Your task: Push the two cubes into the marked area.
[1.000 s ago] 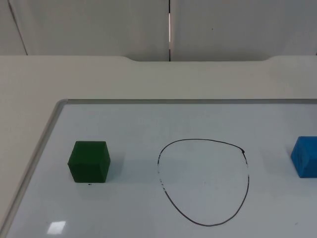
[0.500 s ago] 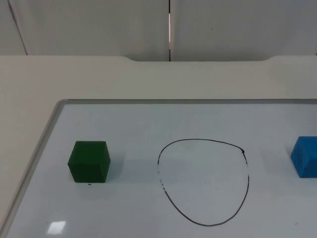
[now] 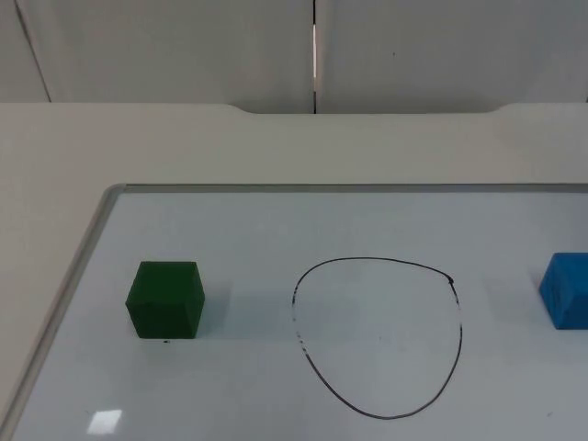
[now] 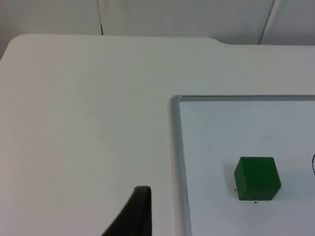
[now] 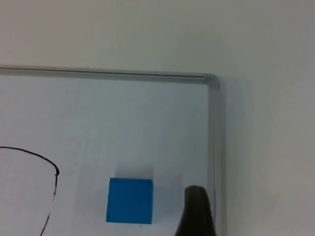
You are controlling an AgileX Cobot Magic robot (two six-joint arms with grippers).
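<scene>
Spanning the lower part of the top view, on the white table top (image 3: 276, 147): a glossy whiteboard with a grey metal frame (image 3: 101, 207). Drawn at lower centre of it, a black hand-drawn oval outline (image 3: 367, 259), with nothing inside yet.

Sitting at left of centre, well apart from the oval: a dark green cube (image 3: 165, 299). At the right edge, cut by the frame and also outside the line: a bright blue cube (image 3: 565, 289).

Hovering over bare table outside the board's frame, away from the green cube (image 4: 257, 178): the left gripper (image 4: 133, 214). Hanging near the blue cube (image 5: 130, 200), not touching: the right gripper (image 5: 197, 211). Whether spread or pressed together, impossible to make out for either.

Probably light, stiff blocks, likely to slide easily on the slick board. Best pushed low and centred on the outer flat face, to avoid spinning or tipping.
</scene>
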